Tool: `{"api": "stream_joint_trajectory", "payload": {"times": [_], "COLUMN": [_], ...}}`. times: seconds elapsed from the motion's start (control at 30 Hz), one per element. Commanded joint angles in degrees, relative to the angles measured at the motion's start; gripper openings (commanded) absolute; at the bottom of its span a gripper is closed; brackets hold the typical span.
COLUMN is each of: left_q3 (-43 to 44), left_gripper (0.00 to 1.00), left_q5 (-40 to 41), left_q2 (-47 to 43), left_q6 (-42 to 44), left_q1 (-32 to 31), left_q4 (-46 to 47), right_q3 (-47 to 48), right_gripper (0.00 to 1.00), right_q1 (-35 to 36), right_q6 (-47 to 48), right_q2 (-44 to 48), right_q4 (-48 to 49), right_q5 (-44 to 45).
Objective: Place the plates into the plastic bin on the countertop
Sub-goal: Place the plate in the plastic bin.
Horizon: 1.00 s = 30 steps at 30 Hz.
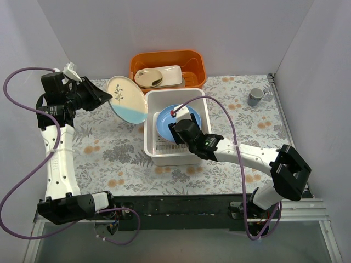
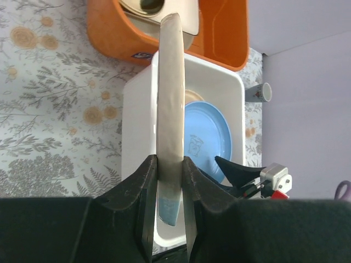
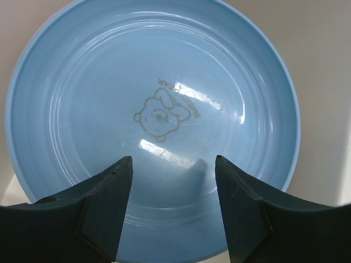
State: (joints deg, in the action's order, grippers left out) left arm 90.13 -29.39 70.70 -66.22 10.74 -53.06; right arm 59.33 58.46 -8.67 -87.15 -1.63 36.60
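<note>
Top view: one light blue plate point(image 1: 163, 125) lies in the plastic bin point(image 1: 151, 154) mid-countertop point(image 1: 109, 156) under the right gripper point(image 1: 174, 127), one cream plate point(image 1: 126, 99) hangs tilted just left of the bin in the left gripper point(image 1: 108, 96), so one in, one pending; left wrist: jaws clamped on the cream plate's rim; right wrist: jaws apart, empty, over the light blue plate.

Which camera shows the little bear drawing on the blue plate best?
The right wrist camera. It looks straight down on the blue plate, so the bear drawing sits clear in the middle. The left wrist camera shows it small and faint. The top camera shows the plate small, no bear visible.
</note>
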Motion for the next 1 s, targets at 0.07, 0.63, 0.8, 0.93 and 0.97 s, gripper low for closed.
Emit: {"api": "stream_joint_trajectory", "payload": {"times": [0.07, 0.63, 0.8, 0.93, 0.97], "left_q3": [-3.2, -16.3, -18.3, -19.4, -19.5], "left_gripper": [0.00, 0.00, 0.00, 0.00, 0.00], "left_q5": [-12.4, -20.0, -16.8, -15.4, -15.1], "left_q2": [-2.9, -2.8, -2.2, -0.7, -0.6], "left_q6": [-5.3, -10.8, -11.3, -12.0, -12.2], "left_q1": [-0.1, -1.2, -5.5, -8.8, -9.2], "left_q4": [12.2, 25.0, 27.2, 28.4, 29.2], "right_q3": [0.0, -3.5, -4.0, -4.2, -4.3], "right_gripper": [0.69, 0.69, 0.69, 0.69, 0.69], "right_q1": [-0.3, -0.3, -0.3, -0.3, -0.3], "right_q6": [-0.7, -1.6, -1.8, -2.0, -2.1], "right_q2": [3.1, 13.3, 14.1, 14.4, 14.6], "right_q4": [1.7, 1.7, 0.0, -0.5, -0.5], "right_q5": [0.4, 1.2, 1.4, 1.9, 1.9]}}
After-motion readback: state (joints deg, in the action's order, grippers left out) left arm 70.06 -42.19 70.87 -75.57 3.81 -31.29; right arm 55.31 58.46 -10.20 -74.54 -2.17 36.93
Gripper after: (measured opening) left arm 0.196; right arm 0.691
